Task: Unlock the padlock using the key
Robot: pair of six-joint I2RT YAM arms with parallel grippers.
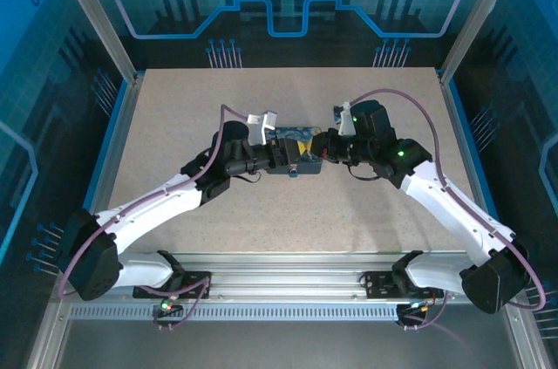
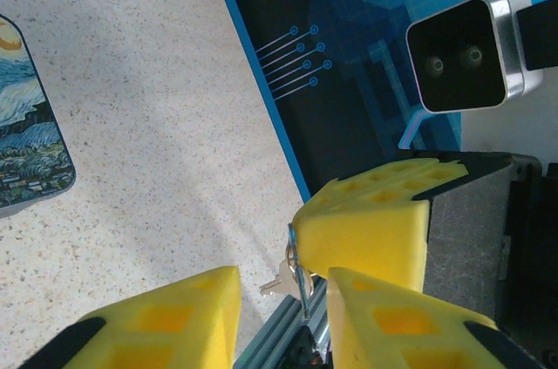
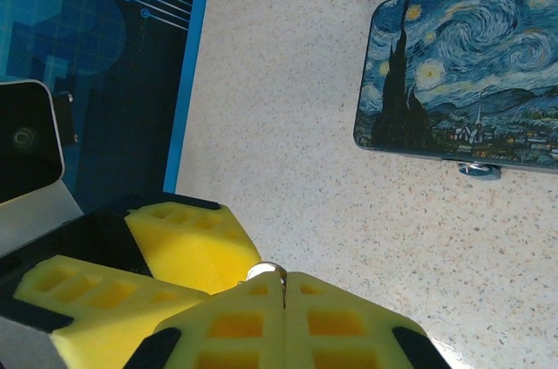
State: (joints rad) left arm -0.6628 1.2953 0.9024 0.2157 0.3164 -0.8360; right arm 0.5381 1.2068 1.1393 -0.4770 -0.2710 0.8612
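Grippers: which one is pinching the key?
The right gripper: its fingers are pressed together on the key, whereas the left gripper has its fingers apart.

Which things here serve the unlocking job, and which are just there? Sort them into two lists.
Job:
- padlock
- key, pinched in the right gripper
- left gripper, jaws apart beside it
- starry-night box that carries the lock

Just there:
- purple cables
- rail at the near edge
- blue backdrop
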